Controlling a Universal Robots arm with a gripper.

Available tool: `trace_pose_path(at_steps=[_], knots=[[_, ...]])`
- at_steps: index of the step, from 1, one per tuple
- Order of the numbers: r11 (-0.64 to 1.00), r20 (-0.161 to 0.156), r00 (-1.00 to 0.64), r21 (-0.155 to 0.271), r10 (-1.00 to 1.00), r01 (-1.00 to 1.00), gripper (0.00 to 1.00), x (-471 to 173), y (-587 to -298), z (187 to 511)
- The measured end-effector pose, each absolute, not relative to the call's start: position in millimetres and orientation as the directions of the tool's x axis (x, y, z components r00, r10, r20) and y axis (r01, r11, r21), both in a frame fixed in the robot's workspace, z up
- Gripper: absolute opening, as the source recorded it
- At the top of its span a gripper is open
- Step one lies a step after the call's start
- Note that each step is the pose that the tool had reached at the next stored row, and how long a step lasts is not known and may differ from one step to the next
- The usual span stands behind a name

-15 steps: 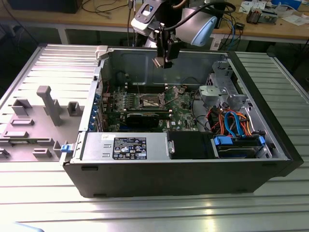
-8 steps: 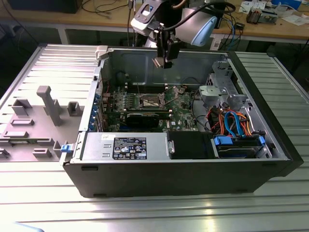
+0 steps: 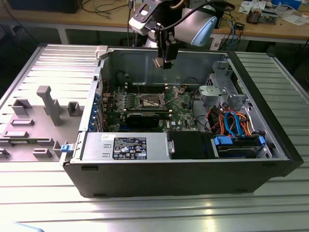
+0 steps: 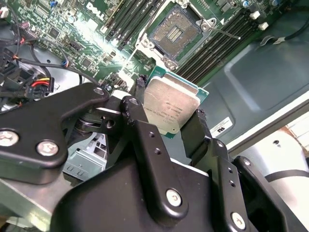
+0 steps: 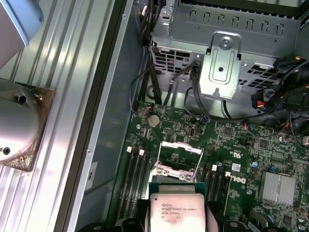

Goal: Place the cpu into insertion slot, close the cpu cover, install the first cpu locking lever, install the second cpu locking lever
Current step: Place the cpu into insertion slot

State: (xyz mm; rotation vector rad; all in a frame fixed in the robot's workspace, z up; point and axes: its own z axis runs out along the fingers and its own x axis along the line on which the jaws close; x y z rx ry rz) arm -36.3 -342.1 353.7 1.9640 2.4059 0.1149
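Above the open computer case (image 3: 169,180), near its back wall, my gripper (image 4: 169,106) clamps the cpu (image 4: 169,96) by two opposite edges, apart from the uncovered insertion slot (image 4: 175,31) at the middle of the motherboard (image 4: 72,29); light, stiff and slick-topped, I judge; its underside is fragile, so only the edges are safe to hold.

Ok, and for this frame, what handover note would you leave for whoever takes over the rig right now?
Gripper: shut on the cpu, a flat square chip with a silver-grey metal top, held above the open black computer case.
Insertion slot, a square silver-rimmed socket with a dark centre: empty, on the green motherboard.
Done: cpu picked up.
Left: seating it, closing the thin silver cpu cover, locking it.
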Motion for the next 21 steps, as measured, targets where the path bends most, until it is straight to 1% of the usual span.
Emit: trace_pose_path(at_steps=[21], knots=[[0.161, 0.021, -0.163, 0.078, 0.986, 0.984, 0.55, -36.3, -342.1, 353.0]])
